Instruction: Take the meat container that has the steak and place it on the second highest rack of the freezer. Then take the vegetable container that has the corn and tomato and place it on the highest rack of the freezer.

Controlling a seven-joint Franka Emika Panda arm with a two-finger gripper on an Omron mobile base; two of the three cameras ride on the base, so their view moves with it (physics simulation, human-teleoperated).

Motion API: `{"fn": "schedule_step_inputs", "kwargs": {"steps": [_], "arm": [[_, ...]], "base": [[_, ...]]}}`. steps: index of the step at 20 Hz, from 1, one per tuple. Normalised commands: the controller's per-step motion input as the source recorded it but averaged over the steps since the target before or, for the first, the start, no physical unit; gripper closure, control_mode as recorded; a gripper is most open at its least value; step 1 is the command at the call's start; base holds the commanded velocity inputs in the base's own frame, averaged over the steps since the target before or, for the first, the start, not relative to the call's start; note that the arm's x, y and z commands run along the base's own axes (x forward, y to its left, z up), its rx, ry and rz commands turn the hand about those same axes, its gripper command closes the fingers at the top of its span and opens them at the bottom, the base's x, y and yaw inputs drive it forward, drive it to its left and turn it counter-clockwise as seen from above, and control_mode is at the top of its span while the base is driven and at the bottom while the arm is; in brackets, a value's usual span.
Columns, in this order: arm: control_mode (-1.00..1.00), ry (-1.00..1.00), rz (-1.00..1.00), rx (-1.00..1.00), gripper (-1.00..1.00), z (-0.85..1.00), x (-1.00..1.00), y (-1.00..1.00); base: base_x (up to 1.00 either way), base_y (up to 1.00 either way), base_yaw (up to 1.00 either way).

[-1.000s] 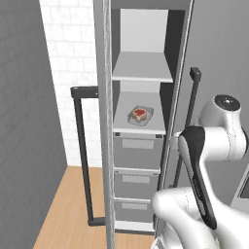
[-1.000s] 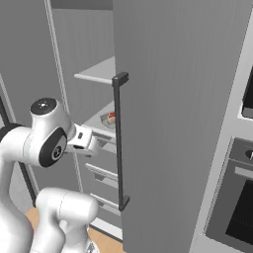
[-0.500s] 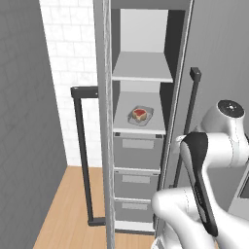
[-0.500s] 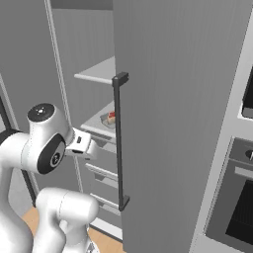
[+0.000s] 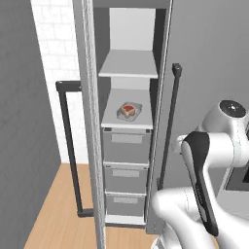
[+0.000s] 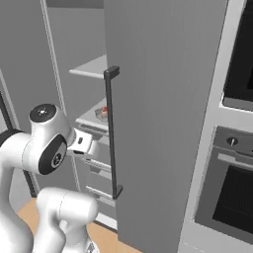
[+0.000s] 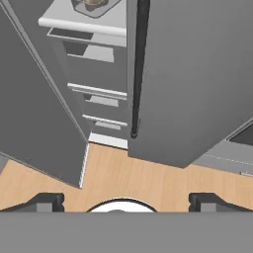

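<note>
The meat container (image 5: 129,111) with the steak (image 5: 128,109) rests on the second highest rack (image 5: 113,119) of the open freezer (image 5: 127,146), just above the grey drawers. The highest rack (image 5: 129,65) is bare. In the hand view my gripper (image 7: 127,202) is open and holds nothing. It hangs over the wooden floor, well back from the container (image 7: 94,4) at the top edge. From the right base view the container (image 6: 103,113) peeks out behind the door's bar handle (image 6: 112,133). The vegetable container with the corn and tomato is out of view.
The freezer door (image 5: 204,73) stands open on the left; the door on the right is shut, its long dark handle (image 5: 169,116) close to my arm. A second dark bar handle (image 5: 68,146) stands at the left by a white tiled wall. An oven (image 6: 230,192) sits to the right.
The whole picture has slid a little left in the left base view, so the camera has moved. The arm stays folded back from the freezer. The gripper stays open.
</note>
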Motion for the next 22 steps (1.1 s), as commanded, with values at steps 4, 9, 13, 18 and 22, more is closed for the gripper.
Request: {"fn": "schedule_step_inputs", "kwargs": {"steps": [4, 9, 13, 18, 22], "arm": [[1.00, 0.00, 0.00, 0.00, -1.00, 0.00, 0.00, 0.00], [1.00, 0.00, 0.00, 0.00, -1.00, 0.00, 0.00, 0.00], [1.00, 0.00, 0.00, 0.00, -1.00, 0.00, 0.00, 0.00], [1.00, 0.00, 0.00, 0.00, -1.00, 0.00, 0.00, 0.00], [1.00, 0.00, 0.00, 0.00, -1.00, 0.00, 0.00, 0.00]], "base": [[-0.67, -0.71, -0.17], [-0.26, -0.83, -0.40], [0.01, -1.00, -0.58], [0.19, -1.00, -0.59], [0.68, -1.00, -0.21]]}}
